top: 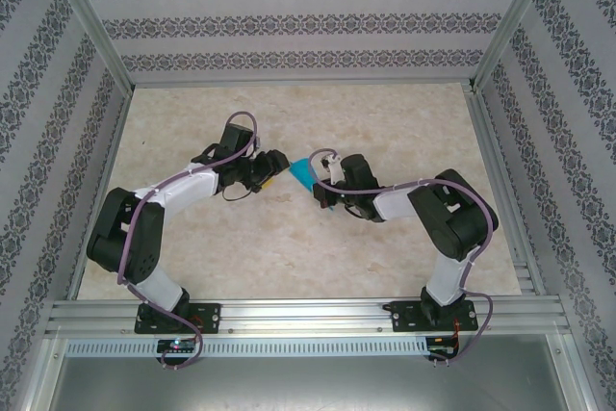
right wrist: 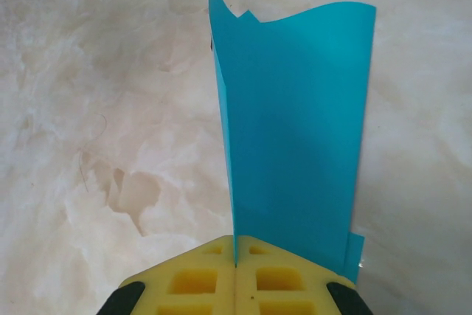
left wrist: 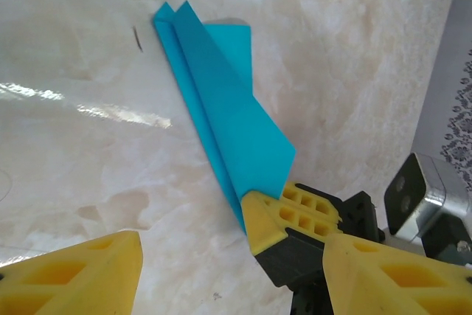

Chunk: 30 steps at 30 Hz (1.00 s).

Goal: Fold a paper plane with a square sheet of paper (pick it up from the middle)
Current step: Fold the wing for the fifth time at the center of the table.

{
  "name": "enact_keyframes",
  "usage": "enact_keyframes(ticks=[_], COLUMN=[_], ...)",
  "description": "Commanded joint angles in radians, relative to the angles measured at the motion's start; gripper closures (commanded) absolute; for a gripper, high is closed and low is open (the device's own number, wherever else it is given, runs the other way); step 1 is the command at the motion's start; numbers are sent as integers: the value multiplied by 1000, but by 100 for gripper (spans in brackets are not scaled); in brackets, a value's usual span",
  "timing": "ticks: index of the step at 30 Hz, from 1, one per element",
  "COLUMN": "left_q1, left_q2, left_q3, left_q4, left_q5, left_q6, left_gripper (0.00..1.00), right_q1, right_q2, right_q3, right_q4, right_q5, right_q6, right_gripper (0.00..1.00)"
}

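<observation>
The square sheet of paper is folded lengthwise into a slim turquoise paper plane (right wrist: 295,130), held just above the table with one wing flaring out. My right gripper (right wrist: 236,252) is shut on its lower fold, yellow pads pressed together with the paper edge between them. In the left wrist view the paper plane (left wrist: 221,101) runs up and left from the right gripper's yellow fingers (left wrist: 284,215). My left gripper (left wrist: 232,245) is open, its fingers wide apart, empty, just short of the plane. From above, the paper plane (top: 305,172) sits between the left gripper (top: 272,166) and right gripper (top: 323,188).
The marble-patterned table (top: 289,238) is ringed by an aluminium frame, with a rail (top: 308,313) along the near edge and patterned walls (top: 289,16) behind and at the sides. Both arms bend inward toward the table's middle.
</observation>
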Motion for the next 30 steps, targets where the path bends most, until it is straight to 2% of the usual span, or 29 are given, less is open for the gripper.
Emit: enact_keyframes(ticks=[1,5,13,21,30], left_q1=[5,1,-26,-55,-66], left_q2=[14,35,106,170,215], left_q3=[-22,-34,-28,-58,-66], left_q4=[94,142,228,391,461], left_q5=[33,52,91,118,126], left_q6=[33,38,67,75,97], left_gripper=[34,34,35,42,51], right_q1=[-4,-12,-56,-84,-119], right_q2=[9,3,34,66,111], right_q3=[32,45,47,12,-12], right_q4=[-6,-29,44,165,243], right_q5=[-38,-47,-199,-272,-305], right_q6=[88,132,248,375,478], right_gripper=[100,100,100,100,100])
